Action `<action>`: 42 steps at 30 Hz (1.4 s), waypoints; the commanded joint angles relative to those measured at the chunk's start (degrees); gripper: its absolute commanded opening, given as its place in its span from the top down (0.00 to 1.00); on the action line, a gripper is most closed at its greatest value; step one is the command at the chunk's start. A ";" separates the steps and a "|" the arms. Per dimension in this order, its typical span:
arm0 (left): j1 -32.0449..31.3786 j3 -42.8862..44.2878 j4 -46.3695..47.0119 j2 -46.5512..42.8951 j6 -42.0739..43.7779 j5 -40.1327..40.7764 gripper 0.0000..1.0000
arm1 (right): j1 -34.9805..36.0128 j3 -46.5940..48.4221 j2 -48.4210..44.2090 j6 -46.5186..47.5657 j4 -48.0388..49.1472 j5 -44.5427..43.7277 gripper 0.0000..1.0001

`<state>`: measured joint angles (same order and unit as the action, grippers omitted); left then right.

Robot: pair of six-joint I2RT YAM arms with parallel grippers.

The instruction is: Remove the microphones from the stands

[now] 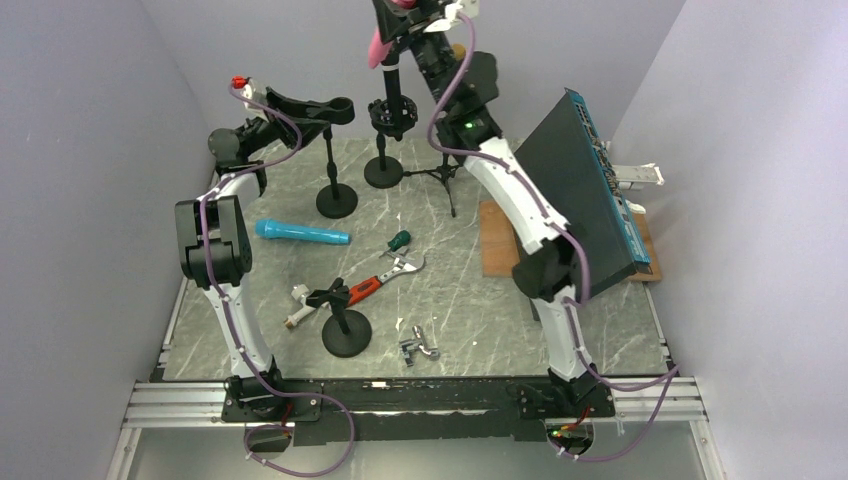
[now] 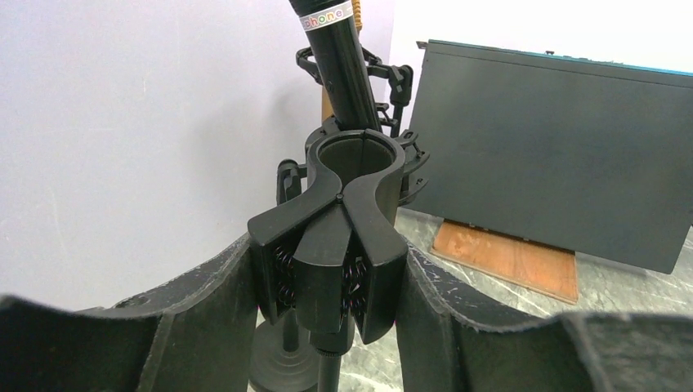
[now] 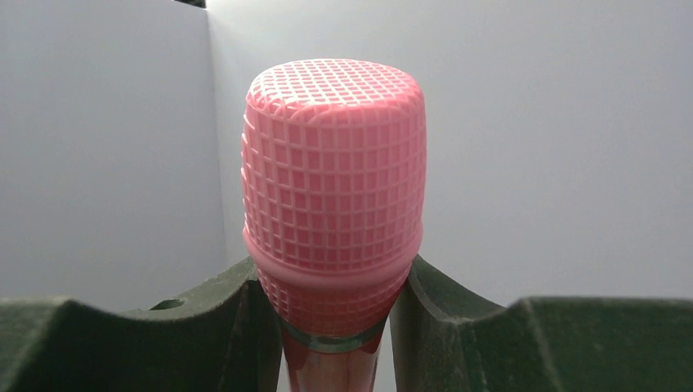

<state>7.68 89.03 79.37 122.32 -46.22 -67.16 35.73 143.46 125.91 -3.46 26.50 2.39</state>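
Right hand [image 3: 335, 320] clamps the pink microphone [image 3: 333, 175] just below its head (bare wall [image 3: 564, 122] all round it); left hand [image 2: 327, 287] is letting go of a stand clip's handles.

Stretched the right arm [image 1: 515, 195] up from its base and far toward the back wall, elbow bent low, with the right gripper [image 3: 331, 265] closed on the neck of the pink microphone [image 3: 333, 163] just under its mesh head, one finger pressed to each side. Held the left arm [image 1: 235, 320] folded at the elbow, forearm raised and turned rightward, with the left gripper [image 2: 327, 245] opening across the two handles of the black stand clip [image 2: 368, 184], fingers [image 2: 221, 286] touching both.
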 commanded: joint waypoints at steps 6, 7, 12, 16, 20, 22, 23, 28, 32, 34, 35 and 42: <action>-1.15 -3.43 -19.12 -11.92 13.44 2.85 0.06 | 0.68 -29.49 -28.76 6.00 -9.15 3.84 1.00; -1.05 -3.65 -18.73 -12.32 12.59 2.59 0.01 | 0.74 -34.57 -31.78 4.93 -10.64 3.91 1.00; -0.09 -9.83 -21.13 -18.47 10.89 3.39 0.01 | 1.05 -52.11 -48.91 -2.42 -22.43 5.34 1.00; -0.12 -15.59 -29.60 -26.23 14.08 7.61 0.01 | 1.25 -60.07 -58.83 -8.70 -37.11 1.82 1.00; -0.13 -15.42 -38.95 -30.87 13.29 6.76 0.01 | 1.22 -64.32 -65.69 -12.50 -50.63 -1.80 1.00; -0.17 -16.38 -45.67 -34.33 15.05 10.26 0.01 | 1.20 -66.77 -69.31 -12.86 -53.30 -1.89 1.00; -0.14 -16.66 -51.06 -36.12 17.09 13.52 0.00 | 1.19 -67.89 -70.81 -13.00 -54.44 -2.18 1.00; 0.00 -8.14 -80.76 -38.38 21.22 34.23 0.01 | 1.18 -69.66 -76.96 -11.75 -57.25 -4.31 1.00; 0.23 3.78 -93.26 -31.52 16.88 37.44 0.01 | 1.23 -66.53 -77.30 -10.67 -59.16 -5.37 1.00; 0.22 3.93 -89.59 -30.69 11.93 36.31 0.01 | 1.19 -64.07 -76.34 -10.20 -60.32 -5.64 1.00; 0.23 3.51 -87.96 -30.62 9.18 36.56 0.01 | 1.19 -62.63 -75.66 -9.60 -60.96 -5.73 1.00; -0.34 4.40 -82.96 -28.98 -3.20 33.54 0.08 | 1.18 -54.70 -71.83 -2.67 -63.40 -9.47 1.00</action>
<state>7.75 91.70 -7.20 93.27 -40.53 -31.57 36.88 84.29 53.25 -11.51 -36.47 -3.77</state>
